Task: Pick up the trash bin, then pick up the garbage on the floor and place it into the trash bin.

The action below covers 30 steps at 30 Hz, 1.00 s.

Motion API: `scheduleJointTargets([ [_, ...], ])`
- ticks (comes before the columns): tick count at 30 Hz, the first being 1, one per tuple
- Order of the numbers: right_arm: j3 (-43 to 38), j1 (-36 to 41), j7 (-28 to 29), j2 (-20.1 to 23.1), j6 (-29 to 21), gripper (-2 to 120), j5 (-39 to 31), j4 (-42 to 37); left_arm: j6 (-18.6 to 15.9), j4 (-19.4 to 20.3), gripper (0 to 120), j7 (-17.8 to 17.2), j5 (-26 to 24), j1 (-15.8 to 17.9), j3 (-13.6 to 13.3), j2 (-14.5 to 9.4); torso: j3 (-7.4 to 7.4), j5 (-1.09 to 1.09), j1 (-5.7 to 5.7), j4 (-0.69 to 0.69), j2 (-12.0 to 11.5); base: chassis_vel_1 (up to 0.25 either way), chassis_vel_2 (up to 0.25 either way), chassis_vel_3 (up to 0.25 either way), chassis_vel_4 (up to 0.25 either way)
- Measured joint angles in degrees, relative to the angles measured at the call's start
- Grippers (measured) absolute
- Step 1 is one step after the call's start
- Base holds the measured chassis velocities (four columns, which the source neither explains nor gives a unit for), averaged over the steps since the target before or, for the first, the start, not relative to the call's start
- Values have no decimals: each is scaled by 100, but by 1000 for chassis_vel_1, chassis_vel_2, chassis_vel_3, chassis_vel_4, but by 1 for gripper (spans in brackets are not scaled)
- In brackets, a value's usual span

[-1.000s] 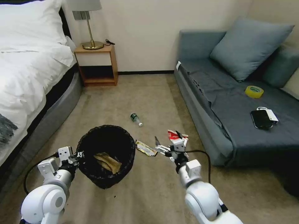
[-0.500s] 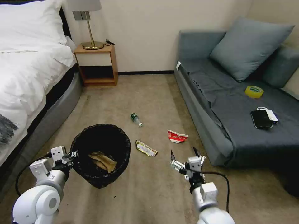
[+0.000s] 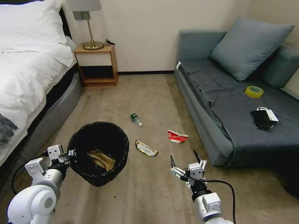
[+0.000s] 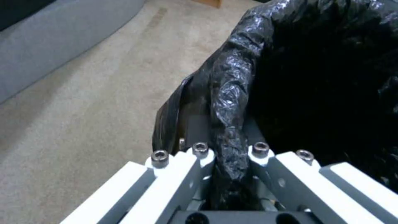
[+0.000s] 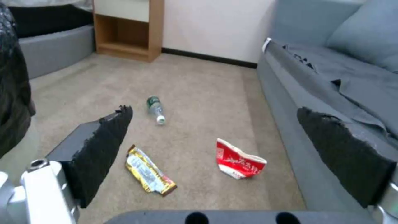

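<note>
— Checking the grip first: left hand [image 3: 69,153] is clamped on the bag-lined rim of the trash bin [image 3: 99,146], which sits low beside the bed [image 3: 28,71]; whether its base touches the carpet [image 3: 146,90] I cannot tell. One tan piece of garbage [image 3: 100,158] lies inside.

— And the right hand [image 3: 184,160]?

— Spread wide, empty, hovering above carpet, near the gold wrapper [image 3: 146,148] and the red-and-white wrapper [image 3: 177,136]. The green bottle [image 3: 136,119] lies farther off.

— Recommendation?

— In my judgement: lower squarely over one wrapper, pads either side, pinch at a raised fold; flat foil may slide on the pile. Keep the bin mouth level.

— Surroundings?

— Beige carpet, sofa [image 3: 236,105] on the right carrying a tape roll [image 3: 253,91] and phone [image 3: 261,119], nightstand [image 3: 97,63] at the wall.
</note>
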State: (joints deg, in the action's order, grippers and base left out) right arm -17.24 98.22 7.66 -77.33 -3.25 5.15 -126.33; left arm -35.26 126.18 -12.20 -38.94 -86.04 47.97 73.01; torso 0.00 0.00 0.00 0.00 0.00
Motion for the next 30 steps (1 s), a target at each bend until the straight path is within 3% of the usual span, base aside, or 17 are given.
scheduleJointTargets([
  [30, 117, 10, -161, -181, 68, 100, -52, 158, 57, -170, 3, 84, -161, 9, 167, -132, 0, 0, 0, 0, 0, -8, 7, 9, -9],
])
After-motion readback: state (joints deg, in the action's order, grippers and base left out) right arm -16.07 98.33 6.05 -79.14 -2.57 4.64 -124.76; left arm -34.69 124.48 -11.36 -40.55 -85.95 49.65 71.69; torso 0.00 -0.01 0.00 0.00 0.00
